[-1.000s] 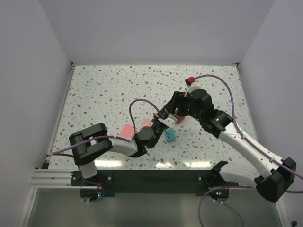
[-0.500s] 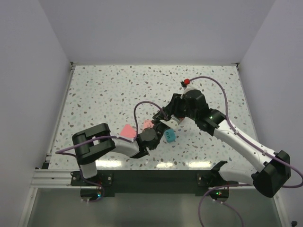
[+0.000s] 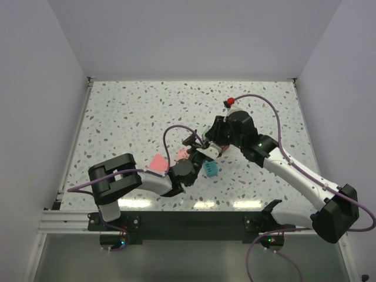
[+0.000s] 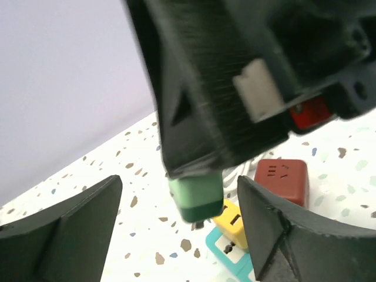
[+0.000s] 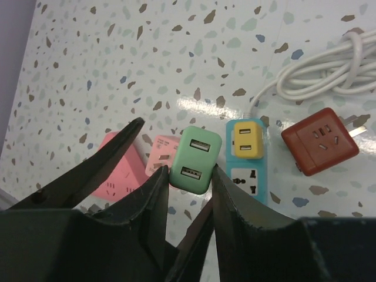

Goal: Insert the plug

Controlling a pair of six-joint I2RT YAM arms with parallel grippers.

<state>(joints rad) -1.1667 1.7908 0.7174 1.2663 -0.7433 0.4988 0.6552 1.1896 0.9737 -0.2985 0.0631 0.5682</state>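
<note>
My right gripper [image 5: 189,170] is shut on a mint-green plug [image 5: 195,160] with two USB ports, gripping its sides. The plug hangs just above and left of a teal power strip [image 5: 247,176], which carries a yellow plug [image 5: 245,139] in one socket and has free sockets below it. In the left wrist view the green plug [image 4: 195,197] hangs between the wide-apart fingers of my left gripper [image 4: 179,188], which touch nothing. From above, both grippers [image 3: 194,145] [image 3: 205,154] meet over the teal strip [image 3: 211,170].
A dark red cube adapter [image 5: 320,141] with bare prongs lies right of the strip, with a coiled white cable [image 5: 329,73] behind it. Two pink adapters [image 5: 114,170] [image 5: 161,154] lie left of the strip. White walls enclose the speckled table.
My right gripper has shut on the green plug. My left gripper has opened and let go of it. The right arm shifted slightly toward the left.
</note>
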